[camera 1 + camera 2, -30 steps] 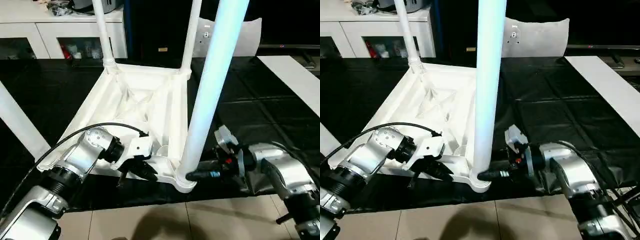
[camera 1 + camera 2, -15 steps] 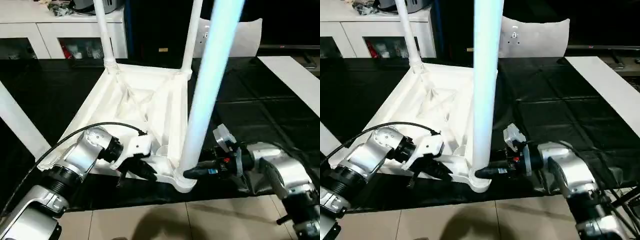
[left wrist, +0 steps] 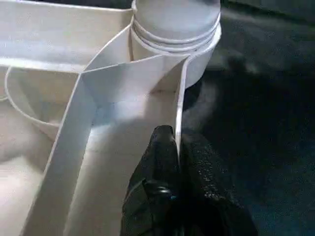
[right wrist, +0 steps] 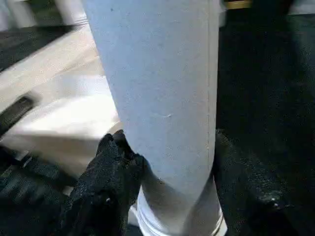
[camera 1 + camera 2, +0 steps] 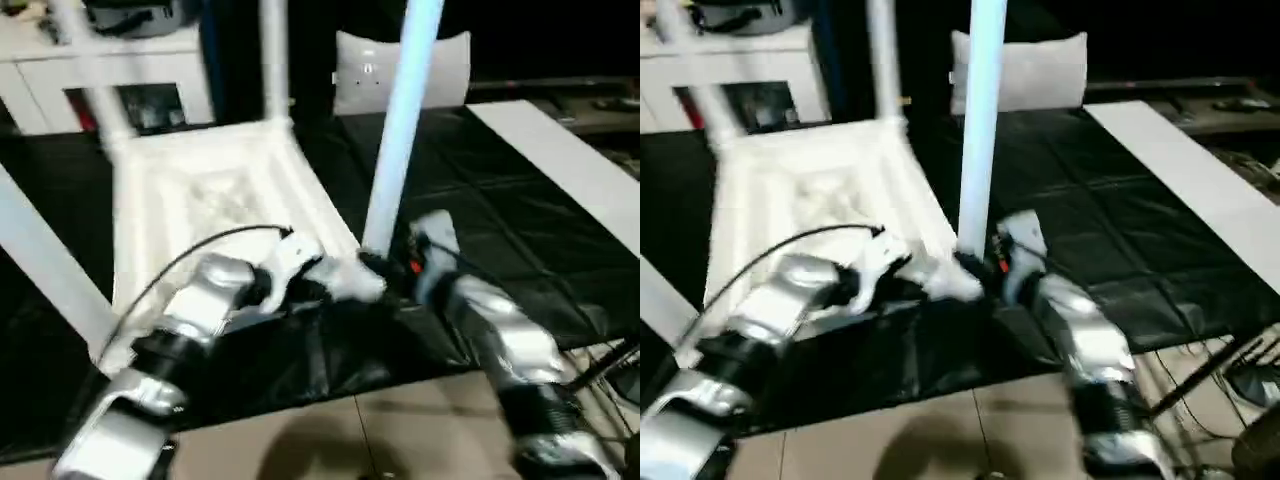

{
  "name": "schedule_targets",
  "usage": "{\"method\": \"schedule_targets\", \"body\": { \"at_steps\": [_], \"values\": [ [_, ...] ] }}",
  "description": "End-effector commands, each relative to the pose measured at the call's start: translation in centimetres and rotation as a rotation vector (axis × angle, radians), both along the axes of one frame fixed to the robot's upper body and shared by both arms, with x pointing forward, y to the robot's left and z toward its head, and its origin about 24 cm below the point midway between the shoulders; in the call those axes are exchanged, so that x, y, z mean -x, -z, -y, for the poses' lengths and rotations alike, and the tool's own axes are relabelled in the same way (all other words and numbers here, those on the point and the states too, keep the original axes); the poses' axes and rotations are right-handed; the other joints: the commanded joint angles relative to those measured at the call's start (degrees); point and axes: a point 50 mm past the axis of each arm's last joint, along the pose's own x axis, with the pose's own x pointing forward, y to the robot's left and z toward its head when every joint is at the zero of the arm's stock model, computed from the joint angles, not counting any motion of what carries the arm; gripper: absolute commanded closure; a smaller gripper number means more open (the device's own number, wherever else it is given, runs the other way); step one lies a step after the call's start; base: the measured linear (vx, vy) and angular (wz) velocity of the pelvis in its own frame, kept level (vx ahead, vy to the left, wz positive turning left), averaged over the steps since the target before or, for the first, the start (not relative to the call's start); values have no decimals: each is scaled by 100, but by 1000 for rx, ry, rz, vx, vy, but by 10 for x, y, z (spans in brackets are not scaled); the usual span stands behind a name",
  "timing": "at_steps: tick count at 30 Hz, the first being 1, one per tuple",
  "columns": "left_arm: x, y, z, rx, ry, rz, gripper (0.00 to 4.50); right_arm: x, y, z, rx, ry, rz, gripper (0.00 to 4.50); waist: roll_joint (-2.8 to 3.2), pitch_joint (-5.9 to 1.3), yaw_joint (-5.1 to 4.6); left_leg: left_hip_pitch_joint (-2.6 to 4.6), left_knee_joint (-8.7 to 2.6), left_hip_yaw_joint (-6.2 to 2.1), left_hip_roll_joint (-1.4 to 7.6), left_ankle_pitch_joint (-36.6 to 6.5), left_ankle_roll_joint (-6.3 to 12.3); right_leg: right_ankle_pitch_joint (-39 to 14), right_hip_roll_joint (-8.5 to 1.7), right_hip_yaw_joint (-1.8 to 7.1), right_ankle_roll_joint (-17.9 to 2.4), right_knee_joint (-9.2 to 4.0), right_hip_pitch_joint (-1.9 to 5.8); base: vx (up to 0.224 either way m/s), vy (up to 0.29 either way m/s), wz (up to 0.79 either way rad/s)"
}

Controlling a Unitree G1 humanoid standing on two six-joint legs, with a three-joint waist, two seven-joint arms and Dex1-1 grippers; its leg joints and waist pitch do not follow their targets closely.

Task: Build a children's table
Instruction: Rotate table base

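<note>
The children's table lies upside down on the black cloth, its ribbed white top [image 5: 210, 190] facing up. Legs stand in its corners, the nearest one [image 5: 400, 130] rising pale blue-white at the near right corner. My left gripper [image 3: 178, 147] is shut, pinching the top's thin rim wall just beside that corner socket [image 3: 177, 29]. My right gripper [image 4: 167, 147] clasps the base of the same leg [image 4: 162, 73], one black finger [image 4: 113, 157] on each side. In the left eye view both grippers meet at that corner [image 5: 365, 272].
A white cabinet [image 5: 60, 70] stands at the back left and a grey-white hard panel behind the table. A white board [image 5: 570, 170] lies on the black cloth [image 5: 480, 200] at the right. Tiled floor [image 5: 330, 440] and cables [image 5: 610, 370] are in front.
The head views have swung and blurred. The table's near right corner has moved away from the cloth's front edge, with both grippers still on it. The right gripper's jaws have narrowed a little around the leg.
</note>
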Motion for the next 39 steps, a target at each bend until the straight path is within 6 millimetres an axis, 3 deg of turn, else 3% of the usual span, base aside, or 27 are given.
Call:
{"method": "schedule_targets", "body": {
  "at_steps": [1, 4, 6, 9, 11, 12, 17, 22, 24, 27, 29, 34, 35, 39],
  "values": [
    [-14, -34, 29, 85, -52, 153, 450, 5, 9, -48, -53, -78, -83, 254, -20, -405, 27, -22, -379, -29, 63, -895, 269, -2445, -344, 237, -611, -479, 290, 0, 0, 0],
    [-15, -35, 37, 74, -69, 170, 450, -1, 7, -50, -56, 11, -69, 254, -30, -448, 63, -39, -373, -23, 83, -522, 361, -1710, -358, 275, -847, -370, 334, 0, 0, 0],
    [-14, -35, 41, 61, -47, 183, 450, -3, 6, -50, -42, 36, -33, 184, -30, -473, 82, -56, -356, -9, 79, -215, 480, -1038, -354, 293, -1060, -283, 356, 0, 0, 0],
    [-14, -32, 35, 24, -36, 194, 450, -4, 4, -41, -53, 72, 5, 162, -27, -474, 96, -65, -351, -4, 93, -57, 668, -636, -364, 307, -1209, -232, 375, 0, 0, 0],
    [-14, -32, 34, 20, -35, 195, 450, -4, 4, -40, -52, 78, 13, 149, -28, -470, 100, -63, -353, -1, 96, -66, 707, -646, -363, 308, -1240, -229, 380, 0, 0, 0],
    [-12, -29, 28, 16, -14, 194, 450, -2, 2, -31, -52, 70, 43, 141, 22, -454, 96, -52, -353, 7, 96, -170, 692, -745, -357, 309, -1226, -262, 363, 0, 0, 0],
    [-7, -23, 15, 8, 67, 193, 450, 5, 2, -7, -35, 7, 95, 105, 0, -435, 138, -29, -377, 14, 105, -516, 602, -1080, -351, 318, -1105, -304, 367, 0, 0, 0],
    [3, -14, -3, -16, 228, 154, 450, 16, -2, 21, 11, -156, 128, 57, -8, -432, 191, -26, -382, 8, 112, -622, 581, -1199, -355, 322, -1041, -310, 369, 0, 0, 0],
    [11, -9, -10, -28, 323, 120, 450, 22, -4, 34, 57, -261, 129, 33, -20, -410, 198, -11, -389, 14, 109, -798, 535, -1524, -357, 311, -995, -352, 354, 0, 0, 0],
    [19, -8, -18, -42, 444, 95, 450, 27, -8, 47, 101, -380, 118, 16, 11, -397, 229, 5, -397, 7, 118, -872, 499, -1723, -358, 314, -928, -366, 338, 0, 0, 0],
    [25, -7, -24, -66, 549, 76, 450, 31, -9, 53, 148, -489, 103, 4, -27, -386, 248, 28, -406, 18, 136, -985, 487, -1800, -357, 323, -936, -387, 320, 0, 0, 0],
    [31, -8, -26, -60, 647, 40, 450, 37, -11, 56, 162, -644, 84, 4, -36, -398, 349, 29, -403, 23, 156, -939, 461, -1799, -376, 321, -978, -353, 331, 0, 0, 0],
    [34, -9, -27, -57, 691, 23, 450, 40, -13, 56, 146, -718, 63, 29, -35, -402, 370, 34, -403, 22, 164, -907, 472, -1728, -373, 316, -1019, -341, 327, 0, 0, 0],
    [36, -10, -28, -73, 747, 12, 450, 42, -14, 55, 131, -823, 34, 57, -53, -405, 455, 36, -399, 31, 176, -858, 495, -1631, -381, 322, -1066, -318, 322, 0, 0, 0]
  ]
}}
